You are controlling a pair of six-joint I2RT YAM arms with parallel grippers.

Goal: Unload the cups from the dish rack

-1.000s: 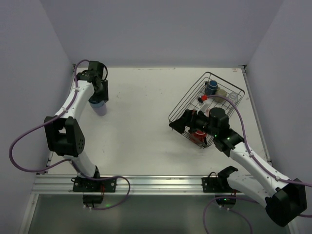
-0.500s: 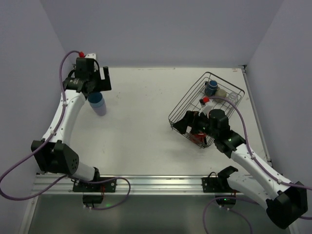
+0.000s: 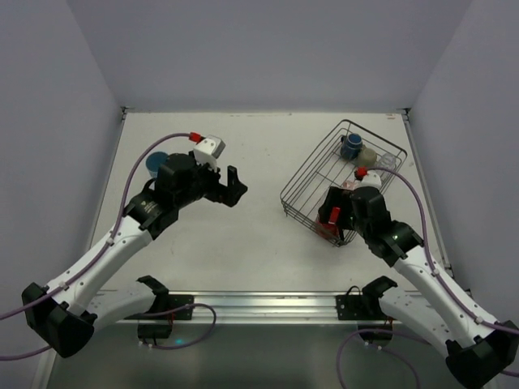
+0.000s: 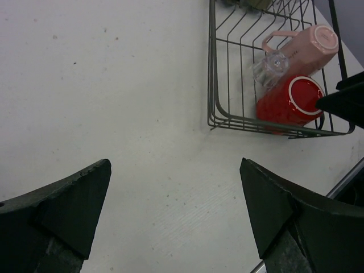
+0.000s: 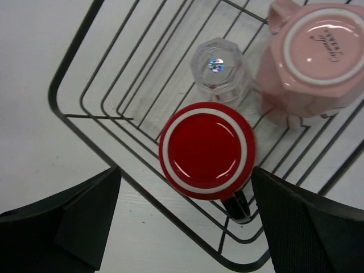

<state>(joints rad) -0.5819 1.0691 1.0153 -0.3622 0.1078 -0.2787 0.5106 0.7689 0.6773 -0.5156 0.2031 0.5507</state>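
At the right of the counter [image 3: 259,146], the dish rack [image 3: 302,174] sits at an angle, and most of the cups are inside it. In its near corner the red cup [image 5: 206,151] shows its white-ringed base to the right wrist camera. Just beside it is a clear glass [image 5: 218,67], base also towards that camera. The pale pink mug [image 5: 318,54] lies next to both, its base showing as well. At the far end of the rack the dark blue cup [image 3: 351,146] sits mouth up with a paler cup [image 3: 369,154] beside it; this may be the olive-grey one, though the top view is too small to be sure. The right claw [image 5: 186,170] hangs over the red cup with its fingers spread wide on either side, grasping nothing. Well apart from the rack, at the far left of the counter, the light blue cup [image 3: 156,164] stands alone, partly hidden behind the left arm [image 3: 122,231]. The left claw [image 4: 174,165] is released, its fingers wide apart over bare counter between the light blue cup and the rack. It points towards the rack's near corner and holds nothing.
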